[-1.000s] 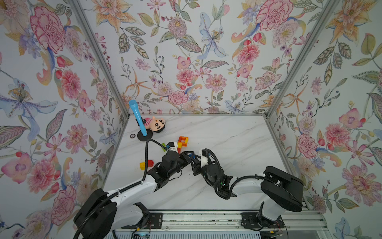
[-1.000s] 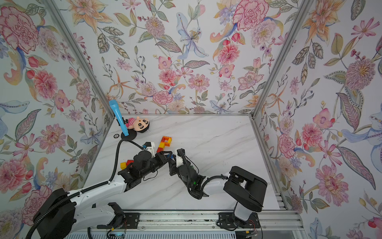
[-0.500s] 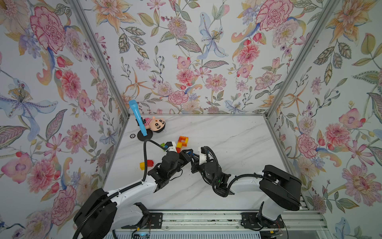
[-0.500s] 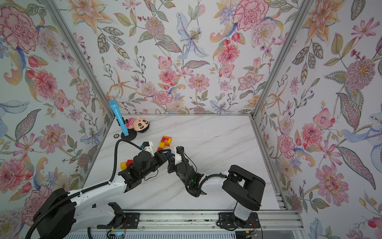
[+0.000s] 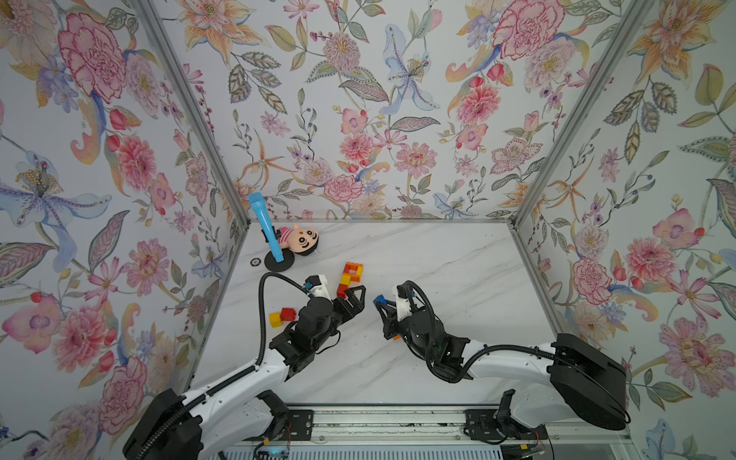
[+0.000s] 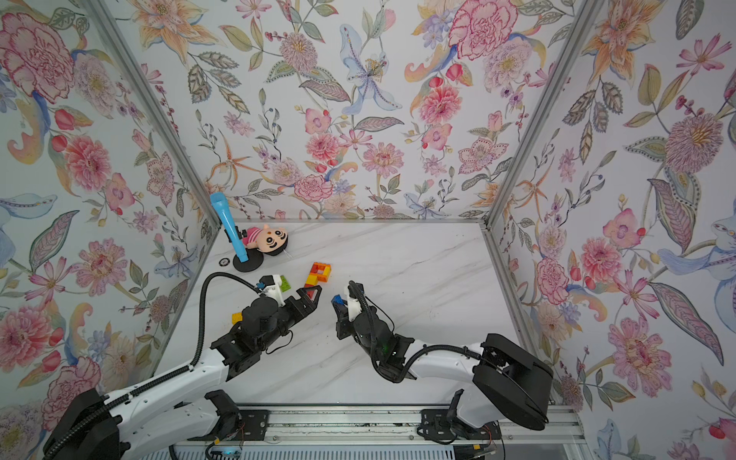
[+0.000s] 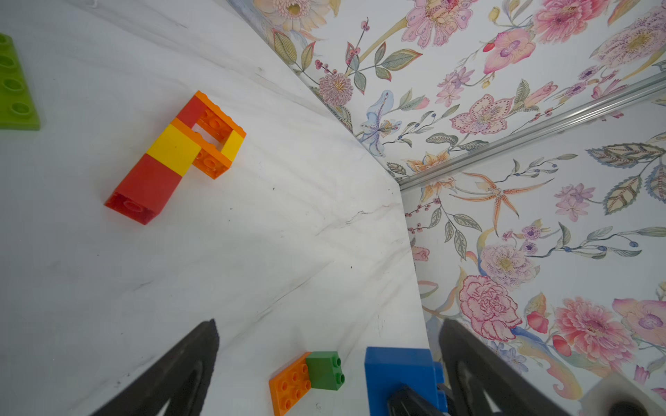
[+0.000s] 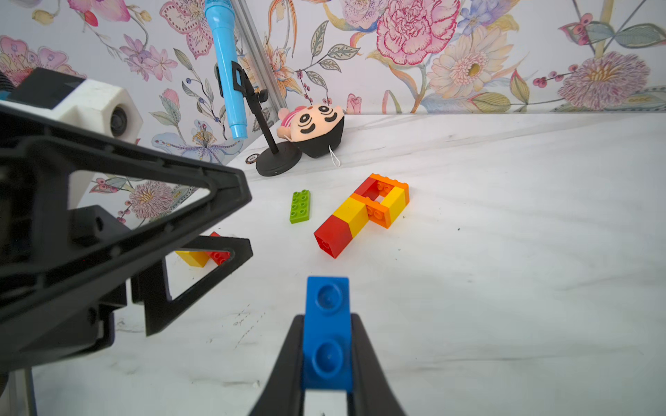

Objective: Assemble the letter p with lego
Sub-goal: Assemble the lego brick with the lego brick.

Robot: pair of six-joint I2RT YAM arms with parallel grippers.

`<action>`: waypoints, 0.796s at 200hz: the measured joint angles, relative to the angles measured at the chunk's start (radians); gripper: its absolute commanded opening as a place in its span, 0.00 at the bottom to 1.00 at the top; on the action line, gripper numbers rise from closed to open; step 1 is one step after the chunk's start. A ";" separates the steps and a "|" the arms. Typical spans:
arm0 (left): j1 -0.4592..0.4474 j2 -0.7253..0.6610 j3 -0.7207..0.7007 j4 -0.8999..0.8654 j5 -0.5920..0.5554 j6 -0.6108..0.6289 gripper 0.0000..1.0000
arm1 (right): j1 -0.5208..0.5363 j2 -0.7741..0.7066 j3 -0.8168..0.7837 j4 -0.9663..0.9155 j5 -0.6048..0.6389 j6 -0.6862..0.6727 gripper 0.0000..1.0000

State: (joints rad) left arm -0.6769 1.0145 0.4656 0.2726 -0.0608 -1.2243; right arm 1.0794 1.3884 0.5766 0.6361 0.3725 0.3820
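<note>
A P-shaped lego build of red, yellow and orange bricks lies flat on the marble table, clear in the left wrist view and the right wrist view. My right gripper is shut on a blue brick, held above the table near the build. My left gripper is open and empty, just left of that brick. Loose lego: a green plate, yellow and red bricks, and an orange plate touching a green brick.
A plush doll and a blue microphone on a black stand sit in the back left corner, with a small dark ring beside them. Flowered walls close in the table on three sides.
The left jaws have opened wide and let go of the blue brick. It stays in the right gripper, which has shut on it. The two grippers have drawn slightly apart.
</note>
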 measured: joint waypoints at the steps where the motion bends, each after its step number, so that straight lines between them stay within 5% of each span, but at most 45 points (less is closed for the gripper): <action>1: 0.003 -0.002 -0.001 -0.003 0.000 0.003 0.99 | 0.000 -0.002 -0.002 -0.003 0.000 -0.002 0.00; 73: 0.049 -0.014 -0.026 -0.037 -0.003 0.110 0.99 | 0.000 -0.151 -0.107 -0.273 -0.047 -0.064 0.00; 159: 0.049 0.090 -0.038 0.042 0.031 0.162 0.99 | 0.052 -0.042 -0.214 -0.160 0.076 -0.064 0.00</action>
State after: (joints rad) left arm -0.6281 1.1042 0.4278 0.3149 -0.0296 -1.0622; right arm 1.1316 1.3460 0.3626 0.4759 0.4480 0.3180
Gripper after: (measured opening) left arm 0.991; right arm 0.172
